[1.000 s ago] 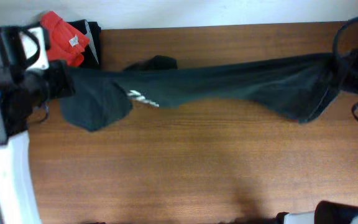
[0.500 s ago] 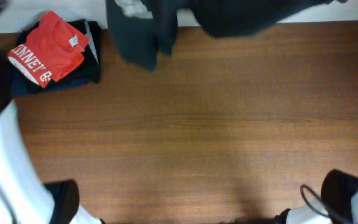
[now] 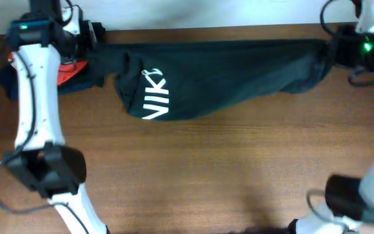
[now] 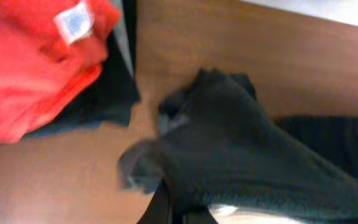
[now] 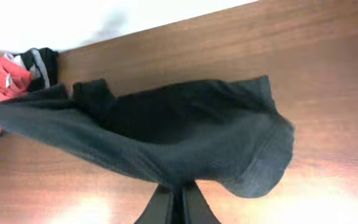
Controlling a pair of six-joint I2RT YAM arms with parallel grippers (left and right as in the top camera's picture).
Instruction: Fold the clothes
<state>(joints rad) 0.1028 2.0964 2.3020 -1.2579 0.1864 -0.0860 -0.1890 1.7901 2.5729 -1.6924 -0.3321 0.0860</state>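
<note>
Since half a second ago your T-shirt (image 3: 239, 71) has swung down from the top edge of the frame and now hangs stretched in a band above the upper part of the table (image 3: 206, 169). It looks soft, light and limp, so expect it to sag and bunch wherever it is unsupported, and take hold at hems or shoulder seams rather than mid-panel. Your left gripper (image 3: 88, 44) at upper left and right gripper (image 3: 333, 55) at upper right are each clamped on an opposite end, with fabric bunched right at the fingertips.
</note>
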